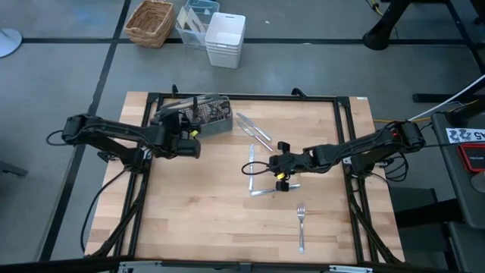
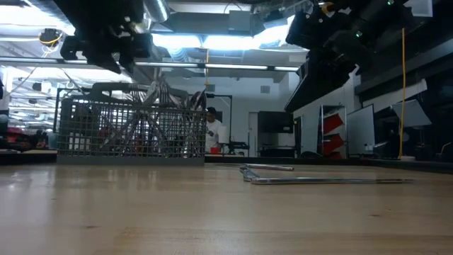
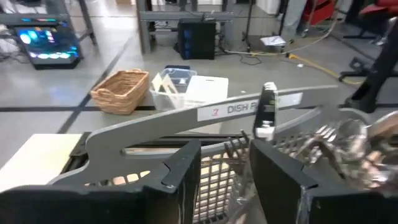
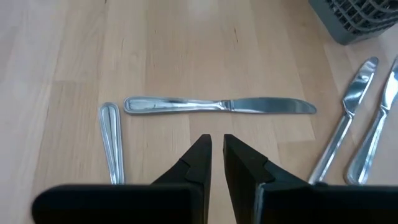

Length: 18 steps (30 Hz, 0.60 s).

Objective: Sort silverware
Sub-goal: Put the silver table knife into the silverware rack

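The left hand hovers over the grey wire-mesh rectangular caddy at the far left of the pale wooden surface, its two dark fingers spread apart with nothing between them. Directly past them runs the caddy's grey handle bar, which carries a white label with dark lettering, and a bundle of shiny silver forks and spoons stands upright in the mesh compartments — the low view shows the handles and tines rising above the rim.

The right hand hangs low over the middle of the surface, its fingers nearly together and holding nothing. Just ahead of its tips lies a shiny silver table knife, flat and crosswise to the fingers. Beside it, the rounded end of another silver handle lies flat; its head is out of sight. Two more silver knives lie side by side near the caddy's corner.

In the high view a silver fork lies alone near the front edge of the surface, well apart from the rest. Beyond the surface, on the floor, sit a woven wicker basket and a white plastic bin.
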Motion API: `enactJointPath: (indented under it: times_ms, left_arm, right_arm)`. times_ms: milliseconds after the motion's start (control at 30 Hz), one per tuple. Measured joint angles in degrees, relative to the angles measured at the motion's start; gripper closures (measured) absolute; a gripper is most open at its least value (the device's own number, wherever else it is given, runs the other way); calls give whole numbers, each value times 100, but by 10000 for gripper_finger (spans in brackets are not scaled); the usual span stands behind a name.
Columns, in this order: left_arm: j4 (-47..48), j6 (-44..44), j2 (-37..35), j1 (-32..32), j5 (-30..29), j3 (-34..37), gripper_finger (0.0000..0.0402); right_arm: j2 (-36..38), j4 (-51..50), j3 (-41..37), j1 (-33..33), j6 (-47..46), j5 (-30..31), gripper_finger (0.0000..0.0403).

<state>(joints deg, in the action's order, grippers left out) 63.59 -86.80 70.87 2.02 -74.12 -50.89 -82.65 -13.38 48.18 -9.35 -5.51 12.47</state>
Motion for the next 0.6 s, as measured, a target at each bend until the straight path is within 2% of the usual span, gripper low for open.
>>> enactJointPath:
  times_ms: [167, 333, 500, 600]
  left_arm:
    - [-99, 17, -324, 322, -41, -4, 272]
    - [-789, 525, -565, 748, 79, -9, 272]
    - [-2035, 1573, -605, 1112, 714, -11, 272]
    - [-3070, 2312, -530, 1228, 1411, -11, 272]
  right_arm:
    - [0, -801, 333, -1, -10, -2, 356]
    - [4, -1366, 519, -1, -12, -4, 356]
    - [170, -1850, 581, 0, -33, -7, 356]
    - [365, -2069, 581, -1, -224, -7, 356]
